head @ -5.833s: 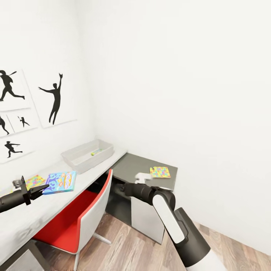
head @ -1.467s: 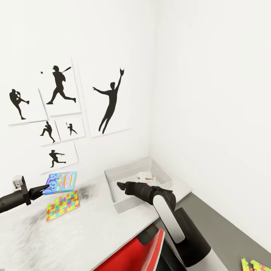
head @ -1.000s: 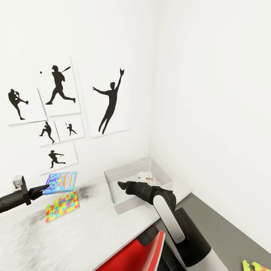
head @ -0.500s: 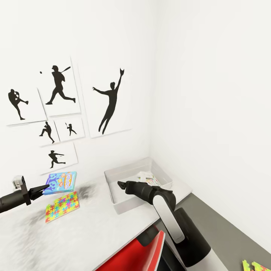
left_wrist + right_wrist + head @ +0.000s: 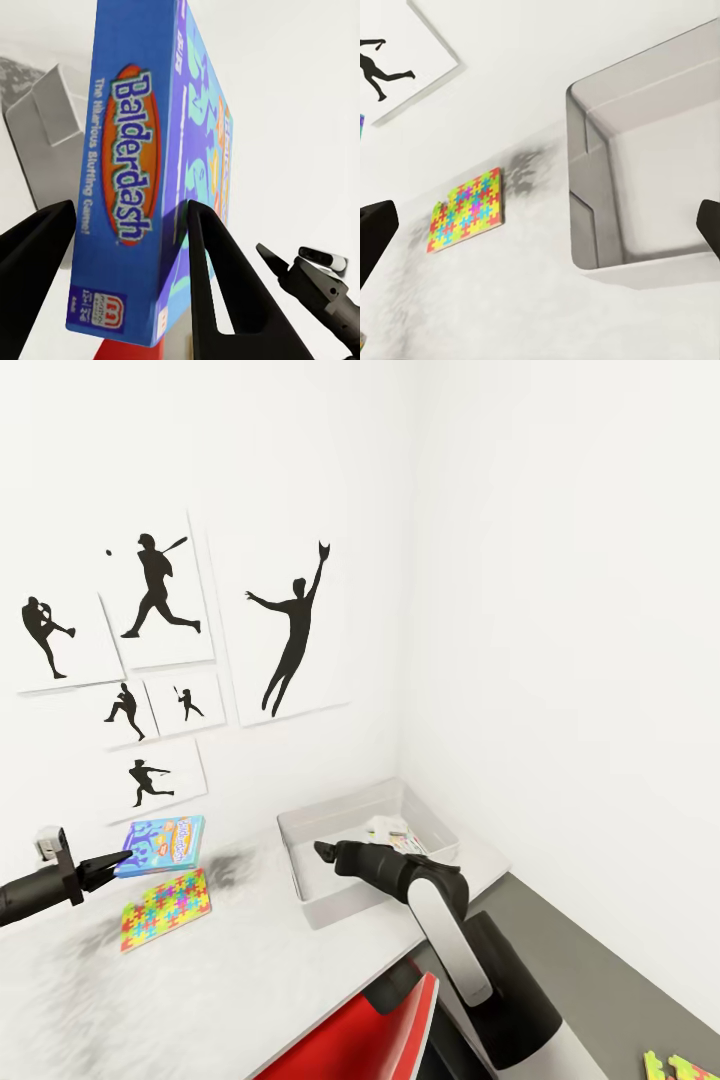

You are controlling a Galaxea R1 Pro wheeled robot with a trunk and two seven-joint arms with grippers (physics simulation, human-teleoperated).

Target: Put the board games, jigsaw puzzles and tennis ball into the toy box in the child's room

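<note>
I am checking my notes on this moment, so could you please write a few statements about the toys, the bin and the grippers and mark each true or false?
1. The left gripper holds the blue board game between its fingers. True.
2. The jigsaw puzzle lies inside the toy box. False: it lies on the table, beside the box.
3. The right gripper is over the toy box. True.
4. The toy box is empty. False: some colourful items lie in it.
</note>
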